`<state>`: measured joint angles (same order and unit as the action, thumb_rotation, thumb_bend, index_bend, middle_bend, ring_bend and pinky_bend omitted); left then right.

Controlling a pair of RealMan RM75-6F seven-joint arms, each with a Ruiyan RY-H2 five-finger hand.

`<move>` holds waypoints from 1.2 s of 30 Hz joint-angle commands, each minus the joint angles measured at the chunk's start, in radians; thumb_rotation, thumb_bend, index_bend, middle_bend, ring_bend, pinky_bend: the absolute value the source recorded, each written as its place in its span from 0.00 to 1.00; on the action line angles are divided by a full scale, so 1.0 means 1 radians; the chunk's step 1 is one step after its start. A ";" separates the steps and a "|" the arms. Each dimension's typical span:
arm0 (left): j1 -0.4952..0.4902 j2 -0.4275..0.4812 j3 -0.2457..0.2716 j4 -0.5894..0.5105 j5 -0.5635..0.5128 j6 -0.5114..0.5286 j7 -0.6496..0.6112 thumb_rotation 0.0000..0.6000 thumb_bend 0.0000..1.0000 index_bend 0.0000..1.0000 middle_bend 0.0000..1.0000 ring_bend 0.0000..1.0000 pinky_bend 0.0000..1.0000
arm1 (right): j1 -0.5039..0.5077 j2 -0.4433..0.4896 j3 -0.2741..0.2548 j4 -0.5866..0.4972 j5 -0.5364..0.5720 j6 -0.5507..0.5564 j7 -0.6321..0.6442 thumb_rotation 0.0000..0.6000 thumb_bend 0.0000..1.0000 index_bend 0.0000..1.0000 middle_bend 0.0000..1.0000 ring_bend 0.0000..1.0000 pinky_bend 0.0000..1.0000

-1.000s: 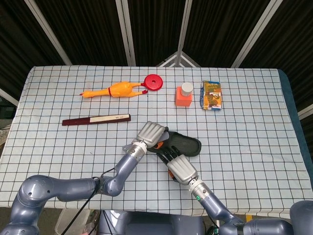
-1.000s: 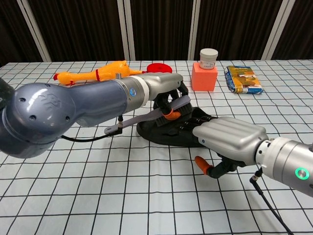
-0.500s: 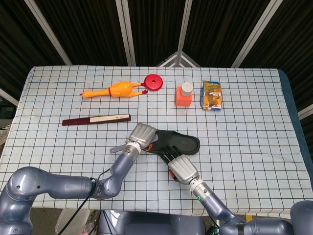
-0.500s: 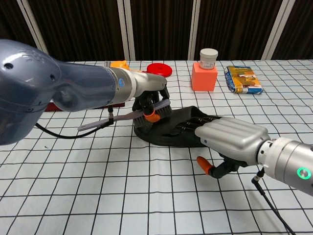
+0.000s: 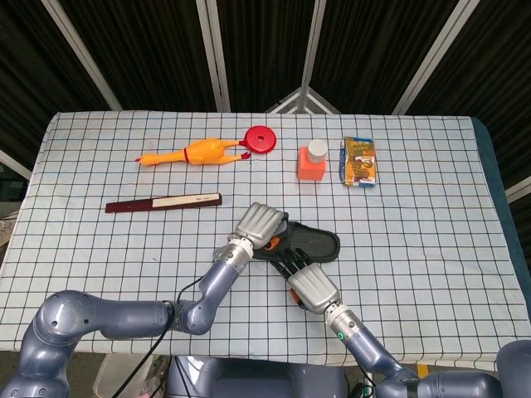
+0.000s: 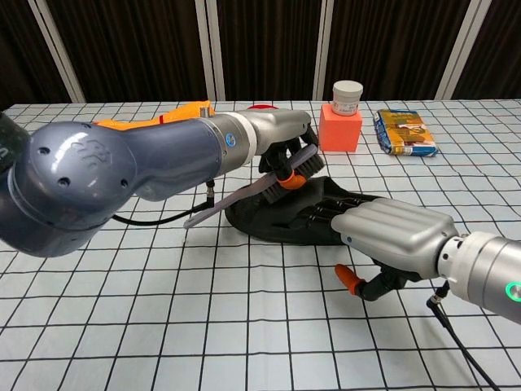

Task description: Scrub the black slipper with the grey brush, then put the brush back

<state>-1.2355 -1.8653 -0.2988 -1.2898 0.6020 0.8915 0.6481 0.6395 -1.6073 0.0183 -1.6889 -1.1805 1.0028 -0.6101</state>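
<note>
Head view, centre of frame: black slipper (image 5: 311, 245) lying flat on the checked desk (image 5: 431, 240), toe end toward the left. Chest view, centre: same slipper (image 6: 281, 221), dark and low.

Grey brush (image 6: 273, 181): gripped by the left hand (image 6: 285, 147), bristles down on the slipper's upper left part, long handle slanting down toward the lower left of the chest view.

Right hand (image 6: 391, 236): fingers laid over the slipper's near edge, pressing it to the desk; orange thumb tip visible below. Head view shows this hand (image 5: 311, 286) just below the slipper, and the left hand (image 5: 259, 224) at the slipper's left end.

Upper part of head view, well apart from the slipper:
- yellow rubber chicken (image 5: 192, 153)
- red disc (image 5: 260, 138)
- orange block with white-lidded jar (image 5: 313, 160)
- blue snack packet (image 5: 360, 161)
- dark red flat stick (image 5: 163, 202), left of centre.
</note>
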 commanded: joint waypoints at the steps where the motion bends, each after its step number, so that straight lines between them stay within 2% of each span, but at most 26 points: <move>1: 0.018 -0.031 0.004 0.040 0.073 -0.008 -0.065 1.00 0.50 0.45 0.61 0.56 0.56 | 0.001 0.000 -0.002 -0.002 0.001 -0.001 -0.005 1.00 0.70 0.00 0.03 0.01 0.05; 3: 0.023 -0.029 0.006 0.042 0.086 -0.008 -0.072 1.00 0.50 0.45 0.61 0.56 0.56 | 0.001 0.001 -0.001 -0.005 0.003 0.001 -0.007 1.00 0.70 0.00 0.03 0.01 0.05; 8: 0.026 0.022 0.008 -0.030 -0.014 -0.022 -0.011 1.00 0.50 0.45 0.61 0.56 0.56 | 0.001 0.004 0.002 -0.011 0.008 0.007 -0.012 1.00 0.70 0.00 0.03 0.01 0.05; 10: 0.021 0.048 0.011 -0.069 -0.072 -0.020 0.028 1.00 0.50 0.45 0.61 0.56 0.56 | 0.001 0.003 0.003 -0.014 0.010 0.008 -0.015 1.00 0.70 0.00 0.03 0.01 0.05; 14: -0.021 0.125 0.025 -0.184 -0.279 0.035 0.177 1.00 0.50 0.45 0.61 0.56 0.56 | 0.001 0.001 0.002 -0.024 0.016 0.015 -0.029 1.00 0.70 0.00 0.03 0.01 0.05; 18: -0.039 0.202 0.005 -0.299 -0.374 0.101 0.226 1.00 0.51 0.45 0.61 0.56 0.56 | -0.002 0.003 0.003 -0.041 0.016 0.032 -0.044 1.00 0.70 0.00 0.03 0.01 0.05; 23: -0.052 0.252 0.001 -0.365 -0.409 0.150 0.261 1.00 0.50 0.45 0.61 0.56 0.56 | -0.007 0.012 0.003 -0.053 0.012 0.048 -0.050 1.00 0.69 0.00 0.03 0.01 0.04; 27: -0.064 0.291 0.000 -0.419 -0.461 0.184 0.297 1.00 0.50 0.45 0.61 0.56 0.56 | -0.019 0.019 0.001 -0.059 -0.006 0.082 -0.058 1.00 0.53 0.00 0.01 0.00 0.04; 29: -0.069 0.320 0.003 -0.455 -0.493 0.194 0.318 1.00 0.51 0.45 0.61 0.56 0.56 | -0.035 0.027 0.002 -0.067 -0.018 0.120 -0.065 1.00 0.52 0.00 0.00 0.00 0.04; 33: -0.049 0.380 0.041 -0.533 -0.503 0.184 0.328 1.00 0.51 0.45 0.61 0.56 0.56 | -0.083 0.063 0.008 -0.088 -0.053 0.236 -0.085 1.00 0.52 0.00 0.00 0.00 0.03; 36: -0.018 0.437 0.087 -0.598 -0.505 0.153 0.320 1.00 0.51 0.45 0.61 0.56 0.56 | -0.135 0.121 0.008 -0.114 -0.091 0.330 -0.055 1.00 0.52 0.00 0.00 0.00 0.02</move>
<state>-1.2748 -1.4645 -0.2440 -1.8495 0.1014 1.0645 0.9689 0.5546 -1.5386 0.0244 -1.7767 -1.2334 1.2546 -0.6806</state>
